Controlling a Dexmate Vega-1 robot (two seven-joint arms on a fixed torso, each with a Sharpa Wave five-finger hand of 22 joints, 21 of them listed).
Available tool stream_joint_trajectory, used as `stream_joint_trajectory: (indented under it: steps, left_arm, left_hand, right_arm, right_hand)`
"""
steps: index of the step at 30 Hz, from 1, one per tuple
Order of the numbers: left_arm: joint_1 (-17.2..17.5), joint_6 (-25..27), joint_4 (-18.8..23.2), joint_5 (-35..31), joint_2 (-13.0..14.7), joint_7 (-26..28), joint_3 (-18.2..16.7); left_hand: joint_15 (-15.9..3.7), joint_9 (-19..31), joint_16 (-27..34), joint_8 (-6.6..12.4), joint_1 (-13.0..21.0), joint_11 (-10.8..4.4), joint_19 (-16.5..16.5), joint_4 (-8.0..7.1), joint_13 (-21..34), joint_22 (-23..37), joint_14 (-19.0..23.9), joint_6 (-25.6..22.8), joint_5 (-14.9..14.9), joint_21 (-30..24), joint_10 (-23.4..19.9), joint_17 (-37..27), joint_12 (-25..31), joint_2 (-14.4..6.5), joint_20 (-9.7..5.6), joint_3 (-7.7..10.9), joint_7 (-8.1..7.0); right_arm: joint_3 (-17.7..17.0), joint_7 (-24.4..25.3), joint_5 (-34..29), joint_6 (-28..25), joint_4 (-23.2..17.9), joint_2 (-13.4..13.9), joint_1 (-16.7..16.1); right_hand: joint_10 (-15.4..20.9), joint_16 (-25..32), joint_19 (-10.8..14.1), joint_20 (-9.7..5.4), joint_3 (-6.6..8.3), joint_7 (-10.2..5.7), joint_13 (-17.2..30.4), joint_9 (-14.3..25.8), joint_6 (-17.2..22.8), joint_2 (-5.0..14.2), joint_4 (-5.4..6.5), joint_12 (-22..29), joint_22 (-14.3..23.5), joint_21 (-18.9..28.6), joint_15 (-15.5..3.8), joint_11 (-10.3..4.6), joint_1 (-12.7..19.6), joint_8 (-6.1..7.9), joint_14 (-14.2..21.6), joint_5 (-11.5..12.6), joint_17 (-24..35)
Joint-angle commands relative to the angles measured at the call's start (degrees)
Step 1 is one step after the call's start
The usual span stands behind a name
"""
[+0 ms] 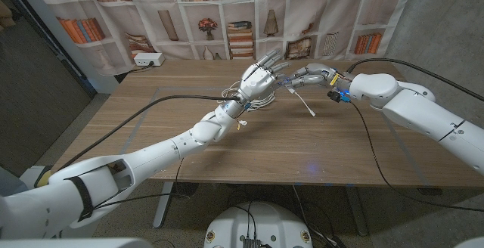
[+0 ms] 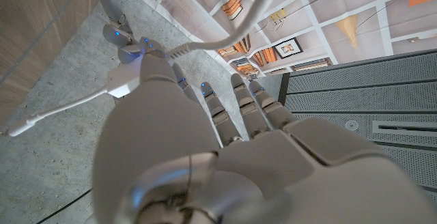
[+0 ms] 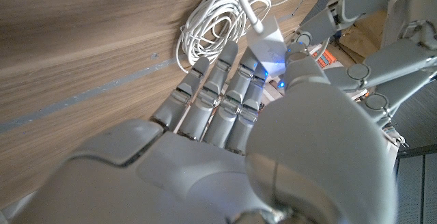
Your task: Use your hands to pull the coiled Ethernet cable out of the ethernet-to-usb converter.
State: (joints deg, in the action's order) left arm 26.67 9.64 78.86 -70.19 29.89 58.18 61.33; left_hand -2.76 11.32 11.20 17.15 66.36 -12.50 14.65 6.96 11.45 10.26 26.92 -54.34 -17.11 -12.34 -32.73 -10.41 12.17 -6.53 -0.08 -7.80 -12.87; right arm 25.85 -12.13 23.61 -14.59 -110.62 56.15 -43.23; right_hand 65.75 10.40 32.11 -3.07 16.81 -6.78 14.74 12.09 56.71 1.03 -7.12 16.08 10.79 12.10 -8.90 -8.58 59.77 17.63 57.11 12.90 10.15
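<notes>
You are at the pull itself, with the plug not yet out. Your right hand (image 3: 273,135) is clamped on the ethernet-to-usb converter (image 3: 268,43), pinching the white body between thumb and fingertips and holding it up off the table (image 1: 227,142). The converter's thin USB tail (image 2: 41,120) hangs free from its far end.

The Ethernet cable (image 3: 210,26) looks seated. Its lead runs straight into the converter's socket end, and the coil lies on the wood just beyond the converter and below it.

Your left hand (image 1: 261,80) is right beside the converter on the socket side, above the coil, with its fingers extended and apart. The lead passes close by them. I cannot tell whether the thumb has any hold on the lead or the plug, so don't assume you have one.

What the next move calls for, as I judge it:
- Close your left hand on the lead right at the converter, on the plug itself if you can reach it
- Keep your right hand firm on the converter so it does not twist
- Draw the two hands apart in line with the socket, not sideways
- If the plug has a latch tab it may resist, so press it before you pull and don't yank on the thin lead
</notes>
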Motion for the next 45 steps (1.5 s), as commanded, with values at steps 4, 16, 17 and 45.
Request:
stream_joint_trajectory:
  steps: [4, 16, 17, 45]
  left_arm:
    - [-0.4, -0.1, -0.8, 0.4, -0.5, 0.3, 0.6]
    - [-0.3, 0.0, -1.4, 1.4, -1.2, 2.6, 0.5]
    - [-0.3, 0.1, -1.3, 1.4, -1.2, 2.6, 0.5]
    - [0.8, 5.1, 3.9, -2.8, 0.6, -4.5, 0.2]
  left_hand:
    - [-9.23, 0.2, 0.0, 0.15, 0.5, 0.05, 0.4, -0.21, 0.1, 0.1, 0.8, -0.8, 0.4, -0.1, -0.8, 0.0, 0.0, -0.1, 0.16, 0.15, 0.25]
    - [-9.35, 0.7, 0.6, 2.92, 1.9, 0.13, 2.7, -0.71, 0.0, 0.2, 5.2, -7.6, 1.6, -0.3, -5.5, -0.1, 0.2, -2.2, -0.72, 1.51, 0.37]
    - [-9.4, 0.7, 0.6, 3.65, 1.8, 0.1, 3.0, -1.02, 0.0, 0.2, 6.2, -9.3, 2.0, -0.3, -6.9, -0.1, 0.2, -2.3, -1.08, 1.7, 0.59]
    - [-9.31, 1.0, -0.4, 5.03, 1.6, -0.22, 3.3, -3.6, 0.7, 0.4, 7.6, -13.9, 3.3, 0.4, -13.6, -0.2, 0.3, -4.2, 1.83, 4.71, 4.13]
  right_arm:
    - [-0.4, 0.1, 0.4, 0.2, -0.4, 0.5, -0.6]
    - [-0.6, 0.3, 0.6, -0.2, -0.8, 0.8, -0.9]
    - [-0.6, 0.3, 0.5, -0.2, -0.8, 0.9, -0.9]
    - [-2.0, 0.5, 1.3, 3.0, 0.0, 1.4, -2.9]
  right_hand:
    - [3.7, 0.0, 0.2, -0.43, 0.4, -5.63, 0.3, 0.1, 6.1, 4.64, 0.13, 0.4, 0.1, 0.2, -4.08, -3.35, 3.9, 0.19, 0.5, 0.2, 0.0]
    - [3.7, 0.0, 0.2, -0.42, 0.44, -5.64, 0.4, 0.2, 6.2, 4.68, 0.14, 0.4, 0.1, 0.2, -4.08, -3.35, 3.8, 0.19, 0.5, 0.2, 0.0]
    - [3.7, 0.0, 0.2, -0.34, 0.47, -5.64, 0.4, 0.2, 6.2, 4.68, 0.11, 0.4, 0.1, 0.2, -4.13, -3.35, 3.9, 0.19, 0.5, 0.2, 0.0]
    - [3.6, 0.0, 0.2, -0.41, 0.52, -5.61, 0.5, 0.2, 6.1, 4.53, -0.02, 0.3, 0.1, 0.2, -4.13, -3.32, 3.9, 0.16, 0.4, 0.1, 0.0]
